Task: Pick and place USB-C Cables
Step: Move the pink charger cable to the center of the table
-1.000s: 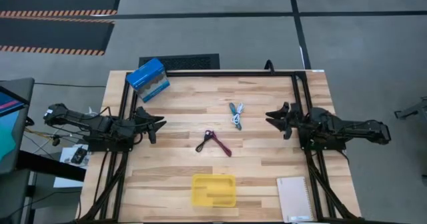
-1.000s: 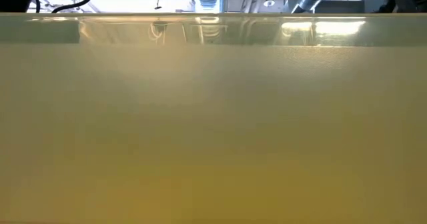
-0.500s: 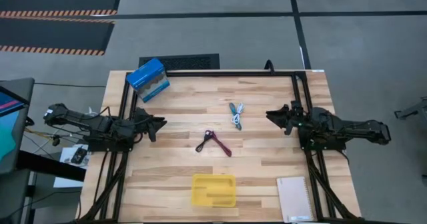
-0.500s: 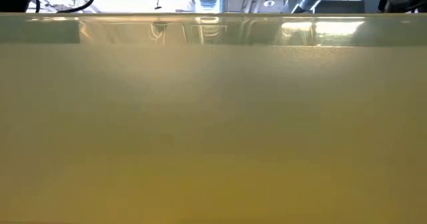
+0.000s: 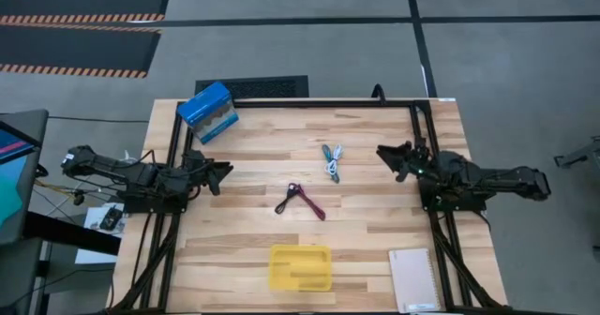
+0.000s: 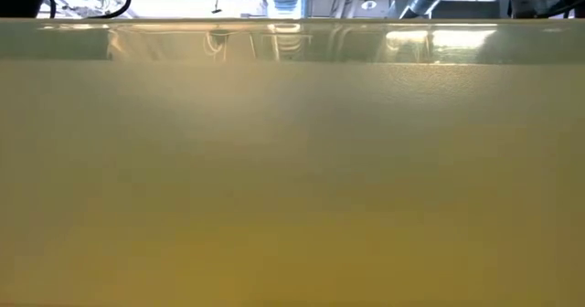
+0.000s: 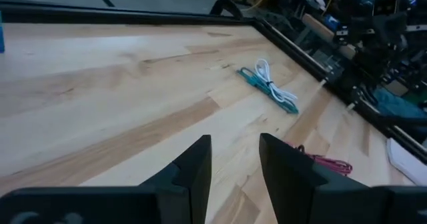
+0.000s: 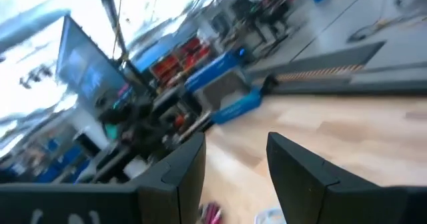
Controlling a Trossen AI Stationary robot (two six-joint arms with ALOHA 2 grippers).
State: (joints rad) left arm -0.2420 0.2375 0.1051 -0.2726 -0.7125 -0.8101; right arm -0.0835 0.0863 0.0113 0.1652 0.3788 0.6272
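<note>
The right gripper [image 5: 386, 154] hangs over the right part of the table [image 5: 375, 221], its 2 fingers [image 8: 301, 171] apart with nothing between them. Ahead of its tips, toward the table's middle, lie the teal cable [image 5: 328, 157] and the white cable [image 5: 336, 164], side by side and touching or very nearly so. Both rest flat on the wood, well clear of the gripper. In the right wrist view only a bit of white cord [image 8: 270, 217] and a bit of dark red cord [image 8: 212, 213] show at the edge between the fingers.

The left gripper [image 5: 223, 172] sits at the table's left side, pointing inward. Its 2 fingers [image 7: 190, 171] stand a little apart, holding nothing. Ahead of it and slightly toward the front of the table lies the dark red cable [image 5: 302, 200], loosely spread on the wood, near but not touching. In the left wrist view that cable [image 7: 325, 163] lies off to one side of the fingers, with the teal and white pair farther out beyond the tips.

Behind the left gripper, at the far left corner, stands a blue box [image 5: 207, 111]. At the front edge, about midway between the 2 arms, lies a yellow tray [image 5: 300, 267], and a white notepad [image 5: 413, 279] lies at the front right corner. The low view is filled by a yellow surface, with only ceiling pipes above it.
</note>
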